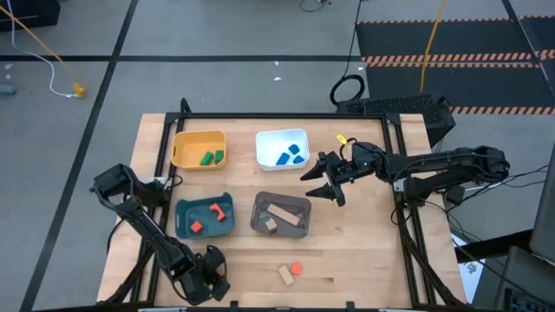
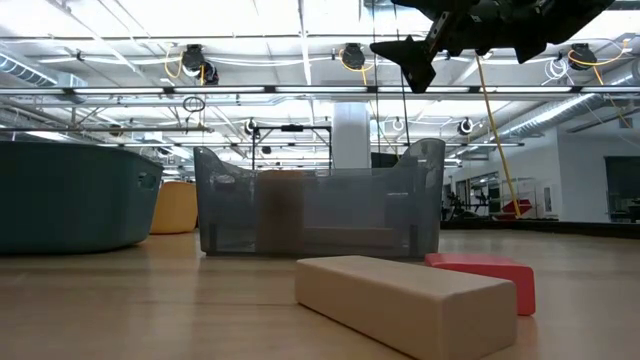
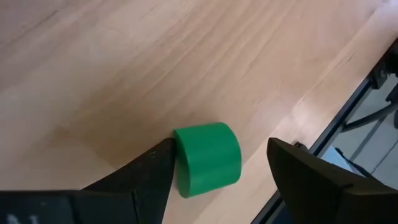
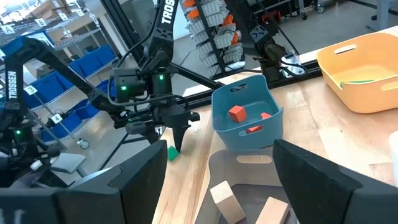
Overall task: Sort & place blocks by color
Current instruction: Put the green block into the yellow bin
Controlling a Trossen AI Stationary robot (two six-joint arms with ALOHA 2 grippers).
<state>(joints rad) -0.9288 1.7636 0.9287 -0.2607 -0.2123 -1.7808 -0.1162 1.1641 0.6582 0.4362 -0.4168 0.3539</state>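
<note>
A green block (image 3: 208, 158) with one rounded side lies on the wood near the table's near-left corner, between the open fingers of my left gripper (image 3: 221, 149). The right wrist view shows the same green block (image 4: 172, 154) on the table under my left gripper (image 4: 177, 134), while my left gripper (image 1: 208, 279) hides it in the high view. A tan block (image 1: 285, 276) and a red block (image 1: 297, 269) lie loose near the near edge. My right gripper (image 1: 319, 184) hangs open and empty in the air right of the grey bin (image 1: 280, 214). My left gripper comes down on the green block from above, one finger on each side. One finger (image 3: 158, 168) stands right against the block's flat side (image 3: 180, 155); whether it touches, I cannot tell. The other finger (image 3: 298, 171) is clear of it. The block rests on the table.
Yellow bin (image 1: 199, 147) holds green blocks, white bin (image 1: 282, 147) blue ones, teal bin (image 1: 204, 217) red ones, and the grey bin tan ones. The table's near edge and frame rails lie close to my left gripper. Bare wood lies between the bins and the loose blocks.
</note>
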